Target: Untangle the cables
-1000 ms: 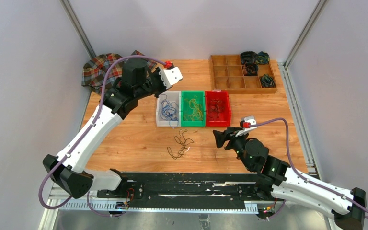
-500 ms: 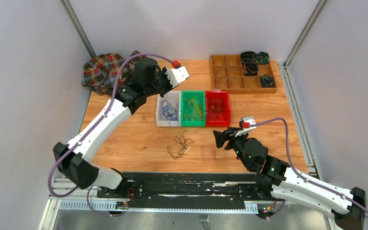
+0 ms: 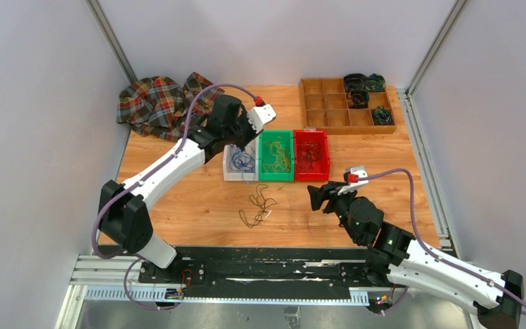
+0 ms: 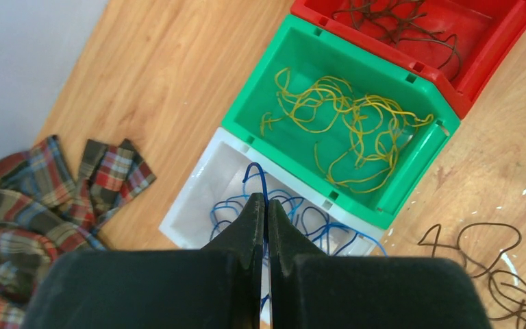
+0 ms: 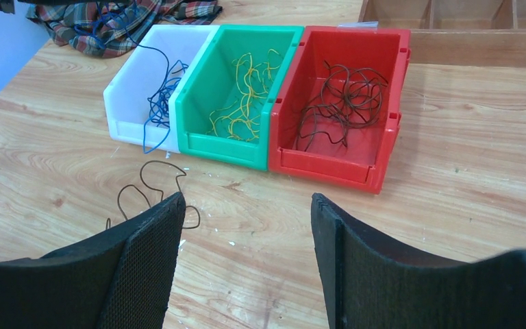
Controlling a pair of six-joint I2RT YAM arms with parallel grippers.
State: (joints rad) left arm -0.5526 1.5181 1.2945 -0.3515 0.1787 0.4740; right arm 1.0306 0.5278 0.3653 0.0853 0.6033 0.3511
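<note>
Bench (image 5: 452,171): a wooden top, on which we see three bins side by side, touching one another.
Left claw (image 4: 266,204): we find it above the near end of the white bin (image 5: 131,96), its fingers pressed together on a strand of the blue cables (image 5: 159,104).
Blue cables: most of the bundle lies inside the white bin. One strand rises out of it to the left claw, and another hangs over the front wall onto the bench.
Yellow cables (image 4: 346,130): a loose heap in the green bin (image 5: 219,147), the middle one of the three.
Dark cables (image 5: 342,103): a loose heap in the red bin (image 5: 329,168), on the right of the row.
Loose dark cable (image 3: 258,205): we note it lying in open loops on the bench, just in front of the white and green bins and apart from both claws.
Right claw (image 5: 246,205): its fingers stand wide apart and hold nothing. It hovers over the bench in front of the bins, to the right of the loose dark cable.
Plaid cloth (image 3: 152,103): crumpled at the far left corner of the bench.
Wooden tray (image 3: 317,103): at the far right, right behind the red bin.
</note>
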